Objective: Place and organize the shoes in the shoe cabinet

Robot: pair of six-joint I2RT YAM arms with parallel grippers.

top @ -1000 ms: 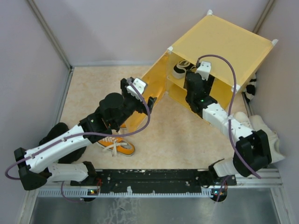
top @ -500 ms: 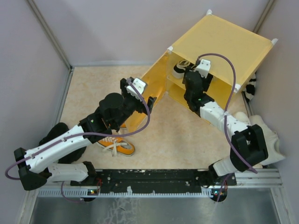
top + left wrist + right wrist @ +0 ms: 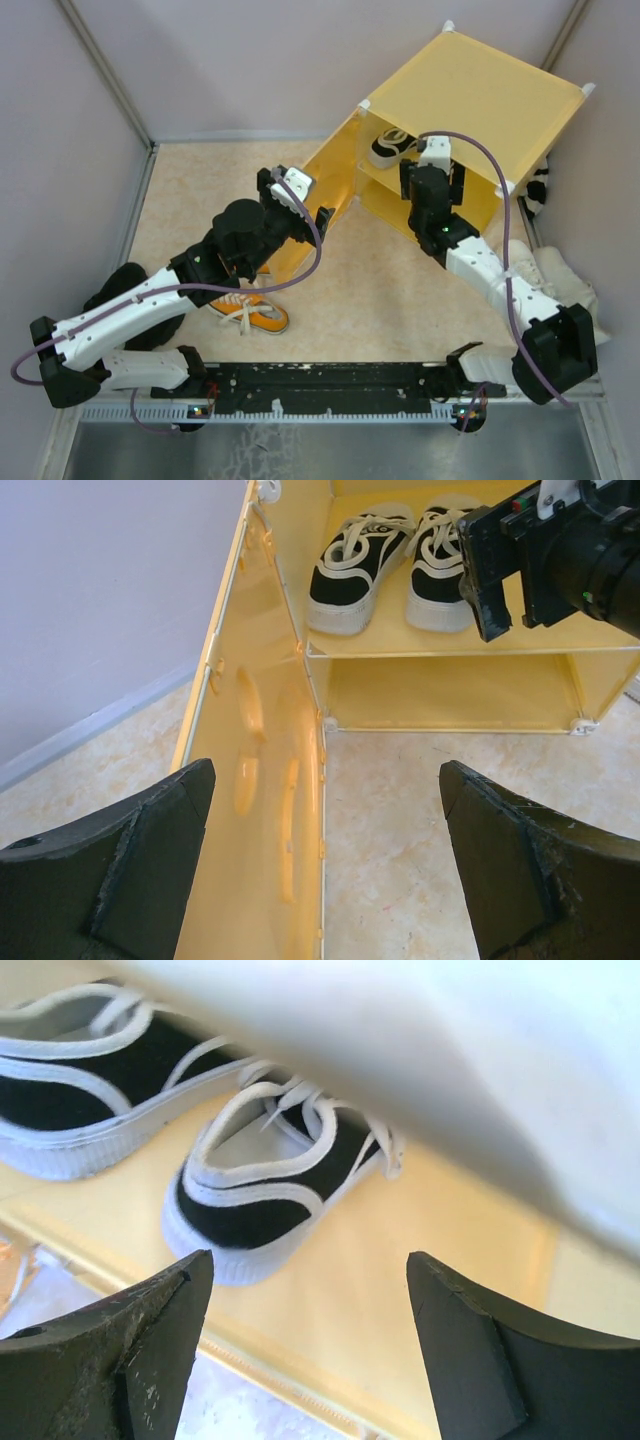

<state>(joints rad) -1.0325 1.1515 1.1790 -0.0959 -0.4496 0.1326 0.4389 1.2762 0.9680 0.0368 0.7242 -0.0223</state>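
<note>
Shoes of the black-and-white pair [image 3: 352, 568] stood side by side on the inner shelf [image 3: 450, 640] of the shoe cabinet [image 3: 480, 100], heels toward the opening, which we read as one pair properly stowed. We had the right gripper [image 3: 308, 1260] just in front of that shelf, its fingers spread wide and carrying nothing, close to the nearer shoe's heel but apart from it; we judged this the posture of a release or a last nudge to square the pair. Our left gripper [image 3: 325, 775] hung with its fingers spread on either side of the free edge of the door [image 3: 260, 780], not touching it as far as we could tell, probably placed there so the door would not swing shut on the other arm. An orange sneaker [image 3: 250, 312] lay on the floor [image 3: 380, 290] beneath the left arm, and the off-white pair [image 3: 565, 285] waited beside the right arm, so most of the job remained.
</note>
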